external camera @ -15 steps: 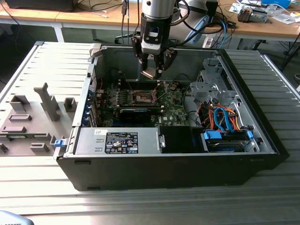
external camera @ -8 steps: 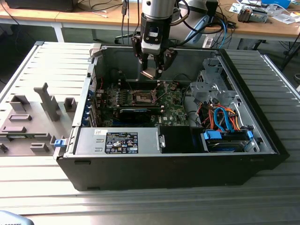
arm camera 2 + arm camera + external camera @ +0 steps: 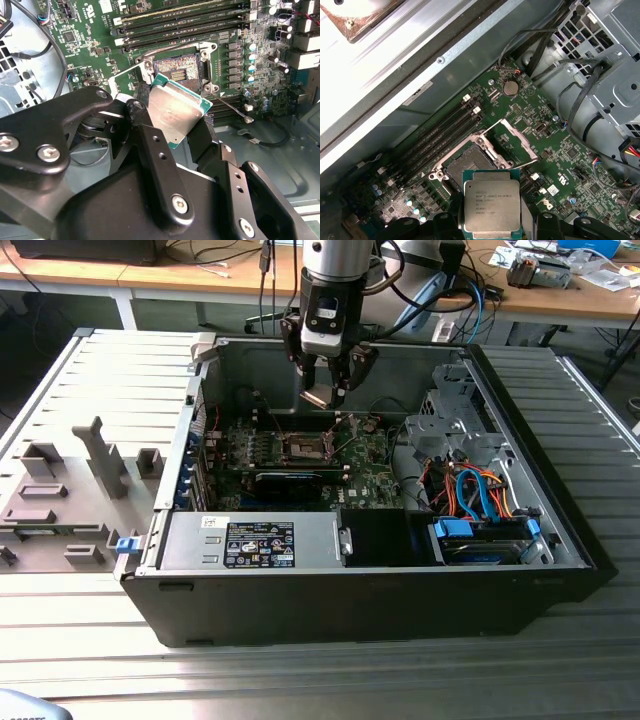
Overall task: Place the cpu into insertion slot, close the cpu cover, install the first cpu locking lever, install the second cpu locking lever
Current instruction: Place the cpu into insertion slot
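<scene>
A small flat square chip with a silvery-grey metal face, the cpu [image 3: 318,396], is held in the air by the black gripper [image 3: 327,388] of the arm. In both wrist views the chip [image 3: 177,112] [image 3: 491,205] is seen clamped between the two black fingers [image 3: 137,117], one on each side, pressed against its edges. In the exterior view the chip is tilted and is held up above the green motherboard [image 3: 365,475], inside the big open black computer case [image 3: 350,610].

The insertion slot [image 3: 470,162], a small square socket with a dark middle and a silvery rim, is seen bare in both wrist views [image 3: 177,70]. The chip has not been put into it. It is held near the socket and apart from it.

The cpu cover [image 3: 496,150], a square silvery metal frame with a window in its middle, is flipped open beside the socket. A thin metal lever [image 3: 232,107] is seen sticking out from one corner of the socket.

Long black memory slots [image 3: 440,132] lie beside the socket, at right angles to the cover's side. A round silver battery [image 3: 510,88] is seen on the board. The case is laid on a ribbed grey metal table [image 3: 300,680].
</scene>
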`<act>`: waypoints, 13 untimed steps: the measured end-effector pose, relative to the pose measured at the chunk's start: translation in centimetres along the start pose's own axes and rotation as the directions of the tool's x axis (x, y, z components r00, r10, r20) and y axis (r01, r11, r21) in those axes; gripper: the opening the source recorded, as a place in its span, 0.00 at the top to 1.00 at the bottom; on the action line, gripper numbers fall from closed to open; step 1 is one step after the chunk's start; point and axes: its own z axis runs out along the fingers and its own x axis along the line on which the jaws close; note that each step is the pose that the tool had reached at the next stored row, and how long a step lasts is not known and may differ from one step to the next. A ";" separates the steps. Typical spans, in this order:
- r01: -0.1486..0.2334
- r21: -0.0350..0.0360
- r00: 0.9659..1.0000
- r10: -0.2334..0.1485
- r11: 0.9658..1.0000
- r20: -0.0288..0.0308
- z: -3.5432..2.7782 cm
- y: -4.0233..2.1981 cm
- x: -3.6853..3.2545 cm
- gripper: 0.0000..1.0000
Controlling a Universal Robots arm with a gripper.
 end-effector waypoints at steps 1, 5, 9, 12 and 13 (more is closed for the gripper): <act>-0.001 0.000 1.000 0.001 1.000 0.000 0.00 0.00 0.00 0.45; -0.005 0.000 1.000 0.005 1.000 0.000 0.01 0.00 0.00 0.45; -0.012 0.000 1.000 0.012 1.000 0.000 0.01 0.00 0.00 0.45; -0.025 0.000 1.000 0.025 1.000 0.000 0.01 0.00 0.00 0.45; -0.030 0.000 1.000 0.030 1.000 0.000 0.02 0.00 0.00 0.45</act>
